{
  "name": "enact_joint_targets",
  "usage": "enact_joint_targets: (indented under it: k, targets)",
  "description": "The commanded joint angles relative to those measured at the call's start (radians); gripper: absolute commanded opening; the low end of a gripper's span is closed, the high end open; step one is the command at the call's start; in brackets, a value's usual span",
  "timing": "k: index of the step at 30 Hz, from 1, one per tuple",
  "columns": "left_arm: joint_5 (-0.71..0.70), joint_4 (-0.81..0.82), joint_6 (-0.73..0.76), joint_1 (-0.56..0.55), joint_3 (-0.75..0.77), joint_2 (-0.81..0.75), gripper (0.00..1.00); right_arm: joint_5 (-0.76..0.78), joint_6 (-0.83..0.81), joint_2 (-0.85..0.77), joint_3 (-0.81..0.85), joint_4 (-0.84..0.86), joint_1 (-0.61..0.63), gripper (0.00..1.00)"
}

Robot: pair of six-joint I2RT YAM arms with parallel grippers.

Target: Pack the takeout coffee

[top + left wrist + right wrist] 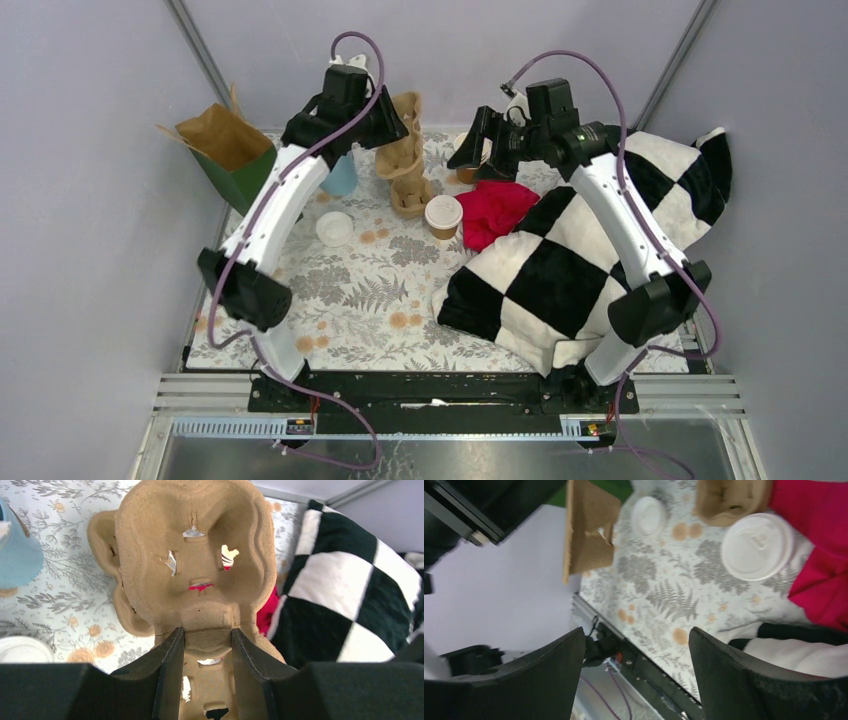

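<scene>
My left fingers (pixel 167 675) clamp the tan pulp cup carrier (pixel 195 555); right fingers (pixel 724 675) gape empty, white-lidded brown paper cup (pixel 757 546) at one o'clock.

Seen from above, the left arm (pixel 290 195) hides part of the blue cup (pixel 340 178) behind it. The right arm (pixel 610 200) covers part of a white-lidded brown cup at the far side of the counter (pixel 360 290). From the left wrist, the pulp cup carrier (pixel 195 555) blocks the red cloth (pixel 267 612) except for slivers, its near end cut by the bottom edge; the right wrist's view is blurred, and the takeout coffee (pixel 756 545) shows only its lid.
</scene>
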Motion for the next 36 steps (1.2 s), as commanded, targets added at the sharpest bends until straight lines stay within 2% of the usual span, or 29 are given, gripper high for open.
enact_joint_targets:
  k: [1, 7, 10, 17, 20, 22, 24, 25, 26, 27, 29, 31, 33, 36]
  targets:
    - [-0.082, 0.006, -0.027, -0.077, -0.102, -0.146, 0.00, -0.123, 0.096, -0.090, -0.081, 0.122, 0.022, 0.82]
    - [-0.176, -0.014, -0.021, -0.162, -0.131, -0.184, 0.00, -0.059, 0.125, -0.080, -0.061, 0.179, 0.075, 0.80]
    - [-0.195, -0.035, -0.022, -0.183, -0.119, -0.178, 0.00, -0.046, 0.122, -0.070, -0.056, 0.176, 0.113, 0.72]
    - [-0.205, -0.041, -0.026, -0.199, -0.118, -0.195, 0.00, 0.026, 0.140, -0.073, -0.126, 0.200, 0.135, 0.39]
    - [-0.189, -0.043, -0.035, -0.199, -0.115, -0.198, 0.00, -0.004, 0.170, -0.070, -0.154, 0.257, 0.135, 0.29]
    - [-0.175, -0.047, -0.038, -0.199, -0.106, -0.196, 0.00, -0.037, 0.198, -0.065, -0.168, 0.308, 0.133, 0.17]
    - [-0.163, -0.061, -0.036, -0.199, -0.081, -0.189, 0.00, -0.048, 0.212, -0.066, -0.182, 0.337, 0.135, 0.01]
    - [-0.160, -0.072, -0.034, -0.198, -0.072, -0.184, 0.00, -0.046, 0.215, -0.071, -0.189, 0.344, 0.133, 0.00]
    - [-0.155, -0.086, -0.031, -0.196, -0.053, -0.181, 0.06, -0.047, 0.221, -0.078, -0.200, 0.357, 0.128, 0.00]
    - [-0.152, -0.100, -0.025, -0.195, -0.030, -0.180, 0.20, -0.055, 0.228, -0.091, -0.216, 0.377, 0.123, 0.00]
    - [-0.128, -0.117, -0.018, -0.183, -0.008, -0.189, 0.54, -0.076, 0.250, -0.111, -0.247, 0.414, 0.106, 0.00]
    - [-0.088, -0.120, -0.031, -0.161, -0.007, -0.217, 0.75, -0.092, 0.259, -0.130, -0.273, 0.441, 0.084, 0.00]
    - [-0.067, -0.135, -0.066, -0.132, -0.021, -0.256, 0.88, -0.108, 0.260, -0.150, -0.293, 0.460, 0.068, 0.00]
    - [0.026, -0.164, -0.137, -0.074, -0.081, -0.299, 0.90, -0.129, 0.253, -0.176, -0.308, 0.490, 0.051, 0.00]
